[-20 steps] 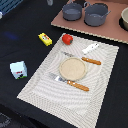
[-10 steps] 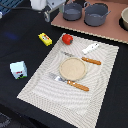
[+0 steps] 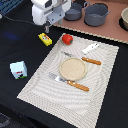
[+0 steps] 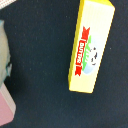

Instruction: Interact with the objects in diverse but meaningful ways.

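Observation:
A yellow box [image 3: 45, 38] with a red label lies on the dark table, and it shows in the upper right of the wrist view [image 4: 90, 47]. My gripper [image 3: 47, 28] hangs just above and behind it, not touching; its fingers are too small and dark to tell their spacing. One finger shows at the left edge of the wrist view. A shiny red tomato [image 3: 67, 38] sits to the exterior view's right of the box. A white carton [image 3: 18, 70] with green-red print stands at the exterior view's left. A white elongated piece [image 3: 91, 48] lies on the striped placemat [image 3: 45, 82].
A tan plate [image 3: 73, 68] sits mid-placemat with a wooden-handled fork [image 3: 67, 82] and knife [image 3: 87, 60] beside it. Two grey pots [image 3: 75, 11] [image 3: 96, 14] stand on a pinkish board at the back.
The arm has come in from the upper left of the exterior view and moved down toward the yellow box. The objects have not moved.

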